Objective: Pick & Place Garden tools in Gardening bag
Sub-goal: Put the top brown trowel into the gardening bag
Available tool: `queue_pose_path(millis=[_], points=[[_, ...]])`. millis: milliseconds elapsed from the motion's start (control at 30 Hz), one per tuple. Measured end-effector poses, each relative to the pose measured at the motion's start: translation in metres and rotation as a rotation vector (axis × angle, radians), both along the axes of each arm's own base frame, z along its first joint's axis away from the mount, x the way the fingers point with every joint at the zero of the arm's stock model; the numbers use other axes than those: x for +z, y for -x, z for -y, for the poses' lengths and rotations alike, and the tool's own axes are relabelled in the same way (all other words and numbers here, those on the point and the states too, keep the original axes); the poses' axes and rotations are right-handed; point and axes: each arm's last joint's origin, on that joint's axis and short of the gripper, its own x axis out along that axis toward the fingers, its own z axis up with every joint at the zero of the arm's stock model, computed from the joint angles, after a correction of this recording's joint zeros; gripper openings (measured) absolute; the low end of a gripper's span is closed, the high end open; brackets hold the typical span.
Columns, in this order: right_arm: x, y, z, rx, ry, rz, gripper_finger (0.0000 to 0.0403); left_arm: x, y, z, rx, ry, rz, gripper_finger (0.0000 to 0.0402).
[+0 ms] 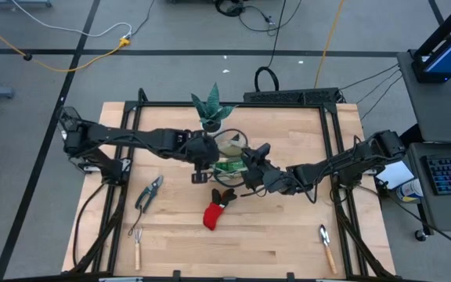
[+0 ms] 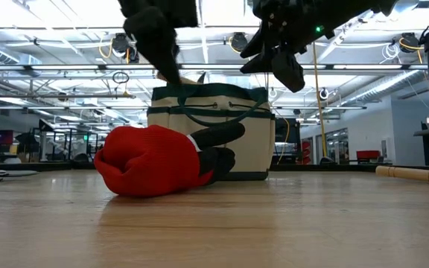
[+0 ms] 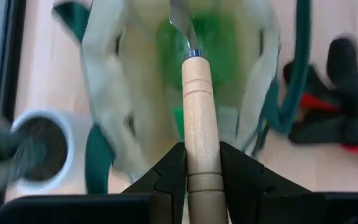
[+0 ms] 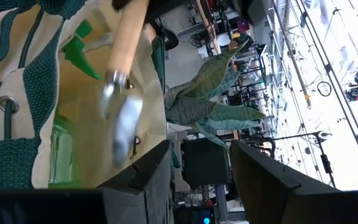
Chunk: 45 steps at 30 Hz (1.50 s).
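Left gripper point(image 3: 194, 177) clamps a trowel point(image 3: 197, 118) blade-down over the bag point(image 1: 229, 153) mouth, frame centre. Right gripper point(image 4: 197, 168) hovers open beside the rim. Best: lower straight, clear the spray bottle point(image 3: 197, 46), then release.

Bright, even light falls from ceiling strips behind my tabletop point(image 2: 274, 223), which shows a soft sheen. My left wrist view is blurred: the pot point(image 3: 45, 149) and glove point(image 3: 347, 93) smear. Ceiling lights glare white in my right wrist view.

Four tools point(image 1: 155, 192), one bag point(image 2: 213, 130)
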Motion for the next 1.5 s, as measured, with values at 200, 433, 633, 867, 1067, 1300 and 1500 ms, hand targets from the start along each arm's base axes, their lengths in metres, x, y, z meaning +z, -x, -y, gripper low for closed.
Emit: queue_pose_path(millis=[200, 433, 633, 867, 1067, 1300, 1500], points=[[0.000, 0.000, 0.000, 0.000, 0.000, 0.000, 0.0155, 0.002, -0.007, -0.007, -0.056, 0.034, 0.070, 0.0087], [0.000, 0.000, 0.000, -0.003, -0.014, 0.012, 0.0155, 0.000, -0.009, -0.015, -0.034, 0.035, 0.067, 0.0087], [-0.001, 0.000, 0.000, -0.009, -0.030, 0.022, 0.0155, -0.020, -0.019, -0.018, -0.049, 0.039, 0.002, 0.0087], [-0.001, 0.000, 0.000, -0.009, -0.029, 0.022, 0.0155, -0.031, -0.025, -0.016, -0.101, 0.062, -0.025, 0.0088], [-0.001, 0.000, 0.000, -0.010, -0.030, 0.023, 0.0155, -0.031, -0.025, -0.016, -0.116, 0.053, -0.028, 0.0088], [-0.001, 0.000, 0.000, -0.010, -0.029, 0.022, 0.0155, -0.031, -0.025, -0.015, -0.128, 0.069, -0.028, 0.0088], [0.000, 0.000, 0.000, -0.010, -0.028, 0.022, 0.0155, -0.032, -0.024, -0.015, -0.128, 0.073, -0.035, 0.0088]])
